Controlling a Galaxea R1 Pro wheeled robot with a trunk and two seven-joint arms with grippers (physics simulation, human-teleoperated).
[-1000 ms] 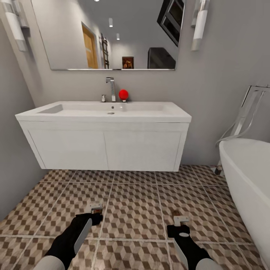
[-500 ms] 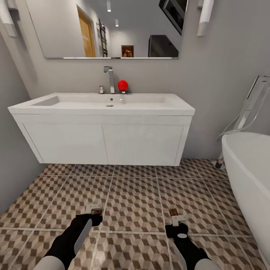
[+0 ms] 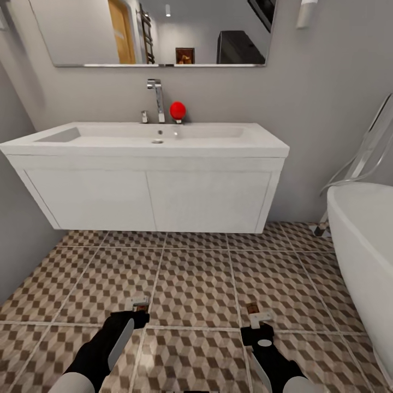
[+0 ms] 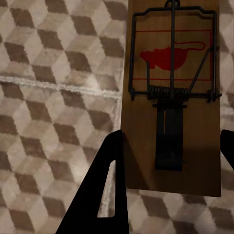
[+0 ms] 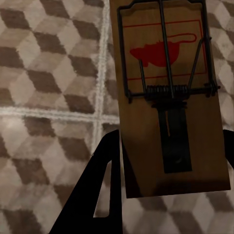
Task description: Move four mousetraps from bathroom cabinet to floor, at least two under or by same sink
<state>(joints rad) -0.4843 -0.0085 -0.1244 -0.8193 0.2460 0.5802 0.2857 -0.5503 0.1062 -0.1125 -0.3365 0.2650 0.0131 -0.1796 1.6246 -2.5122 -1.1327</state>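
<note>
Both hands [image 3: 141, 307] [image 3: 256, 316] grip mousetraps [image 4: 170, 97] [image 5: 168, 97] above floor [image 3: 196, 284], short of sink [image 3: 147, 147]

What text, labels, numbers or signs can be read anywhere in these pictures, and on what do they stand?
No readable words, brand names or numbers in any view.
Mousetrap in the left gripper: a red mouse-shaped mark inside a thin red rectangle, no lettering.
Mousetrap in the right gripper: the same red mouse mark and red outline, no lettering.
Small framed picture reflected in the mirror: too small and blurred to read.
</note>
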